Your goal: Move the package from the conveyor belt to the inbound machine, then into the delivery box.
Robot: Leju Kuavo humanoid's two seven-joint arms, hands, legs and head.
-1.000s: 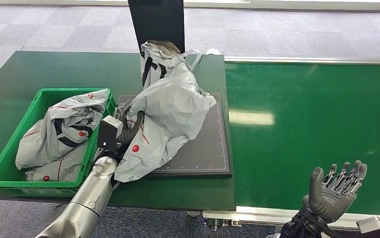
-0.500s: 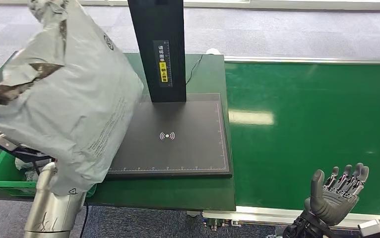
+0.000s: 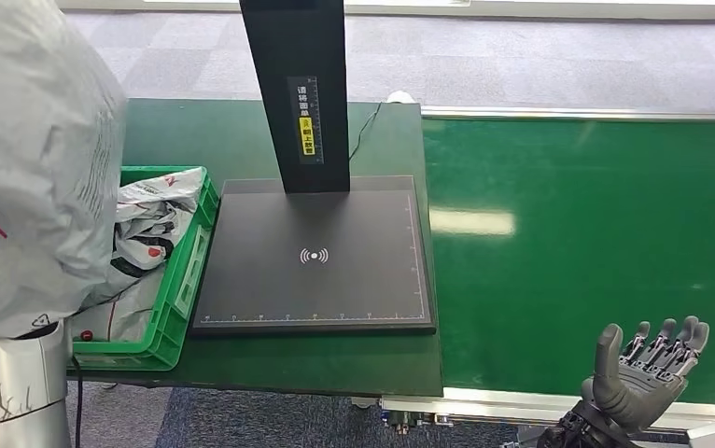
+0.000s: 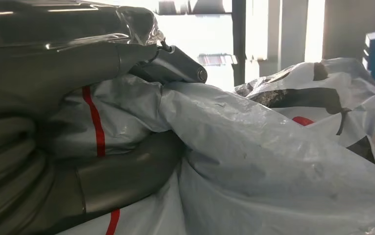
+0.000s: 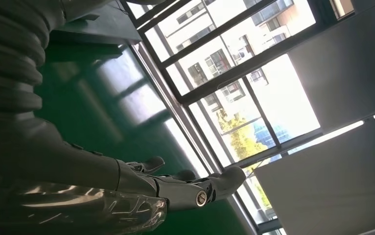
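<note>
The left hand [image 4: 78,161] is gripping the package [image 3: 32,159], fingers wrapping its film, the bag bulging beyond them. The right hand [image 3: 648,369] is hovering empty, fingers spread.

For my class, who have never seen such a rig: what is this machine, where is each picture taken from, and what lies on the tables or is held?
This is a humanoid robot sorting parcels. The wide picture looks down from its head; the other two come from cameras at its wrists. The left hand grips a grey plastic mail package, raised above the green delivery box, which already holds other grey bags. Beside the box lies the black inbound machine, a flat pad with an upright post. Right of it runs the green conveyor belt. The right hand is open, holding nothing.
</note>
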